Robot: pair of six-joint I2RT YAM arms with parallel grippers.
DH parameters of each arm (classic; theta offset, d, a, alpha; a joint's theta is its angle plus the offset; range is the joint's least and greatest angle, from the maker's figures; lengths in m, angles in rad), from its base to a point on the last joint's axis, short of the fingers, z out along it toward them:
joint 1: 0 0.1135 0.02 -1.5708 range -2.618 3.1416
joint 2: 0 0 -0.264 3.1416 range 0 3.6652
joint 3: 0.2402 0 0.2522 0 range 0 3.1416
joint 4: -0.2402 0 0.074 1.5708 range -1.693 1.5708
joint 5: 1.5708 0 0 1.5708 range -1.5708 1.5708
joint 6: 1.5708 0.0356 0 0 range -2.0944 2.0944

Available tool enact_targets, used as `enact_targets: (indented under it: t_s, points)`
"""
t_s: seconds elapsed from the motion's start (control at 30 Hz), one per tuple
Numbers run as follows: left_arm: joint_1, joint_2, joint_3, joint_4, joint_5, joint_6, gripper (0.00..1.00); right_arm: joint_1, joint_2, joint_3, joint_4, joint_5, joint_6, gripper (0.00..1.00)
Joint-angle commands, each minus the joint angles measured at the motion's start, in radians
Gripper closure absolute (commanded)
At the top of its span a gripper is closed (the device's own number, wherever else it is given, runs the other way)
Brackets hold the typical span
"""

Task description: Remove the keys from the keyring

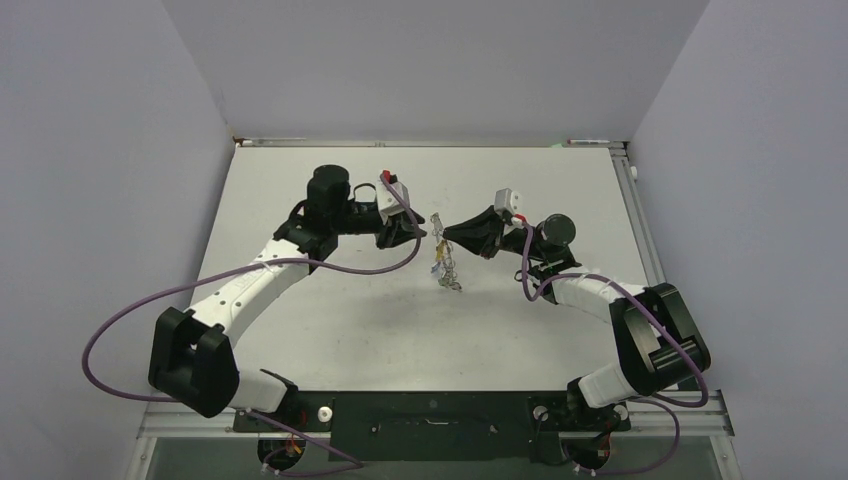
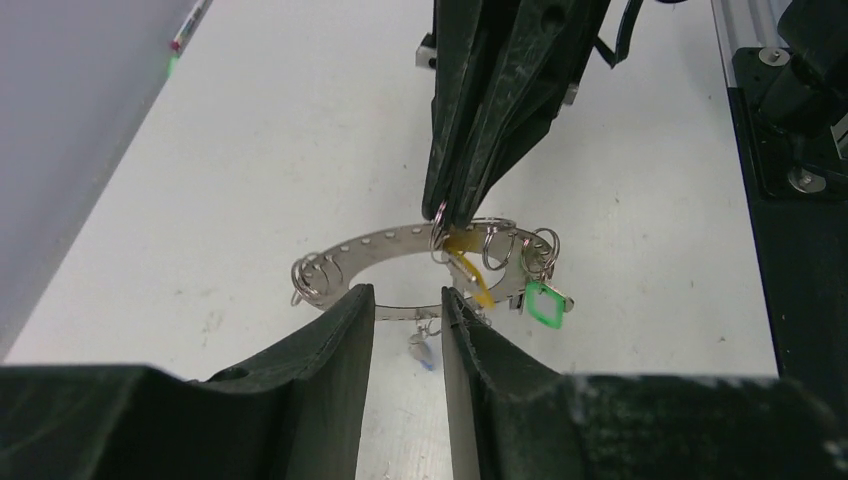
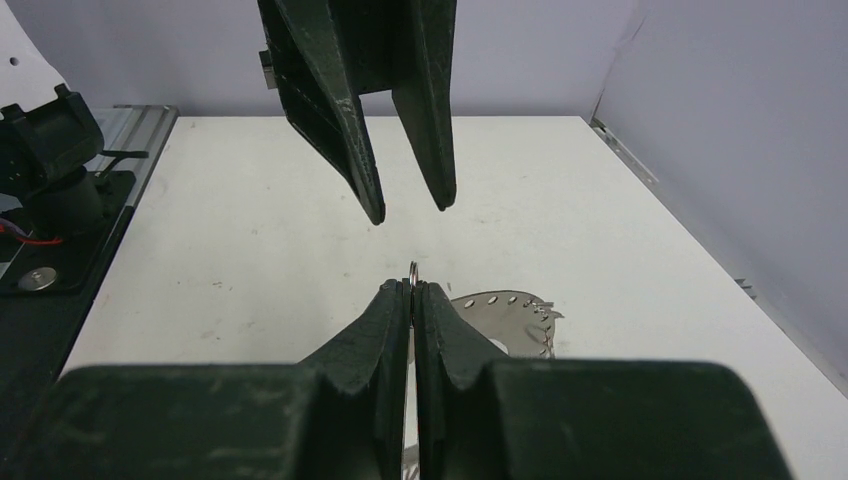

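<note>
The keyring (image 2: 372, 243), a flat grey ring with small holes, hangs above the table from my right gripper (image 2: 444, 218). That gripper is shut on a small split ring (image 3: 412, 268) threaded on it. A yellow key (image 2: 470, 272), a green key (image 2: 545, 302) and a blue key (image 2: 423, 352) dangle from it, and more small rings (image 2: 312, 275) sit at its left end. My left gripper (image 2: 408, 300) is open, its fingertips just short of the keyring. From above, the keyring (image 1: 447, 266) hangs between my left gripper (image 1: 418, 232) and right gripper (image 1: 441, 232).
The white table (image 1: 330, 330) has metal rails along its far edge (image 1: 430, 142) and right edge (image 1: 636, 215). Grey walls stand on three sides. Purple cables (image 1: 130, 310) loop beside both arms.
</note>
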Motion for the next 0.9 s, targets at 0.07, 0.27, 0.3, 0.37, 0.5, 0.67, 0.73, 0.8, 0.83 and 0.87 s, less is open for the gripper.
enact_targets:
  t_s: [0.07, 0.27, 0.3, 0.37, 0.5, 0.67, 0.73, 0.8, 0.83, 0.87]
  points:
    - [-0.042, 0.011, 0.020, 0.099, 0.017, -0.004, 0.73, 0.001, 0.009, 0.025, 0.151, -0.032, 0.047, 0.95]
    - [-0.069, 0.036, 0.001, 0.157, 0.015, -0.032, 0.73, 0.003, -0.004, 0.022, 0.156, -0.039, 0.065, 0.95]
    - [-0.073, 0.040, 0.004, 0.166, 0.014, -0.039, 0.73, 0.004, -0.004, 0.019, 0.156, -0.038, 0.067, 0.95]
    - [-0.081, 0.049, 0.007, 0.171, 0.016, -0.045, 0.74, 0.006, -0.007, 0.017, 0.157, -0.038, 0.068, 0.95]
    - [-0.087, 0.065, 0.009, 0.171, 0.017, -0.050, 0.78, 0.006, -0.003, 0.022, 0.157, -0.032, 0.070, 0.95]
    - [-0.086, 0.069, -0.003, 0.165, 0.022, -0.041, 0.80, 0.006, -0.004, 0.023, 0.166, -0.031, 0.078, 0.95]
    - [-0.086, 0.067, -0.008, 0.150, 0.026, -0.025, 0.81, 0.004, -0.006, 0.021, 0.166, -0.033, 0.080, 0.95]
    - [-0.086, 0.064, -0.013, 0.142, 0.030, -0.014, 0.81, 0.004, -0.007, 0.020, 0.167, -0.035, 0.080, 0.95]
    - [-0.086, 0.063, -0.014, 0.140, 0.031, -0.010, 0.81, 0.004, -0.006, 0.020, 0.168, -0.035, 0.080, 0.95]
    - [-0.085, 0.062, -0.018, 0.136, 0.034, -0.001, 0.82, 0.004, -0.007, 0.019, 0.168, -0.036, 0.079, 0.95]
